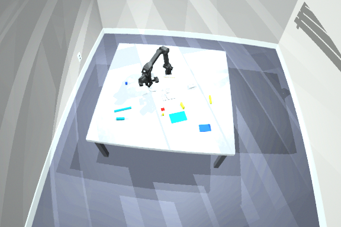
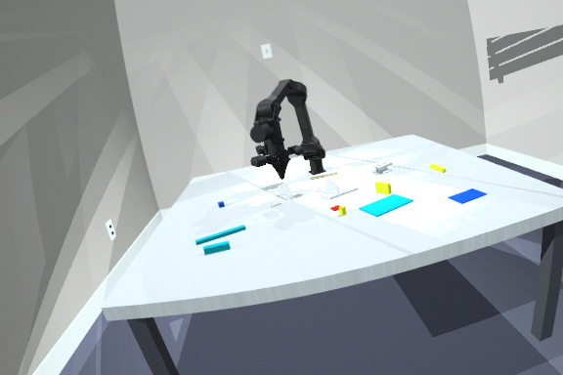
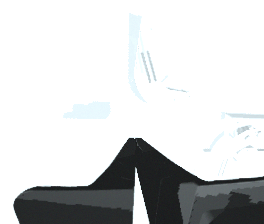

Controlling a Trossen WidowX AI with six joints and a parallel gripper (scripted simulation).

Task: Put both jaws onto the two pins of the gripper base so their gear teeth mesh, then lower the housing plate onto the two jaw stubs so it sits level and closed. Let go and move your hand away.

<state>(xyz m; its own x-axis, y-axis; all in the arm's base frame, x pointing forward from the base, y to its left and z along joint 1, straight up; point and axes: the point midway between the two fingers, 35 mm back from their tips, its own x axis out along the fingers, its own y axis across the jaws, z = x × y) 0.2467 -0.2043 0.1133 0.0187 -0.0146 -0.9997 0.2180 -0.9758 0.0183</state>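
My gripper (image 1: 150, 86) (image 2: 281, 178) (image 3: 134, 143) is shut, its tips together with nothing seen between them. It hangs above the table near a loose white part (image 2: 283, 190) (image 3: 149, 67), which looks like a jaw; glare washes out its outline. A white assembly (image 1: 167, 92) (image 2: 329, 189) (image 3: 243, 131), apparently the gripper base, lies right of the gripper; whether a jaw sits on its pins is unclear. Another white-grey part (image 1: 192, 86) (image 2: 382, 167) lies farther right; I cannot tell whether it is the housing plate or a jaw.
A cyan plate (image 1: 177, 117) (image 2: 386, 205), a blue plate (image 1: 205, 127) (image 2: 467, 196), yellow blocks (image 1: 182, 106) (image 2: 437, 168) and a small red block (image 1: 163, 109) lie toward the front and right. Two teal bars (image 1: 122, 109) (image 2: 216, 247) and a blue cube (image 1: 126, 83) (image 2: 221, 204) lie left.
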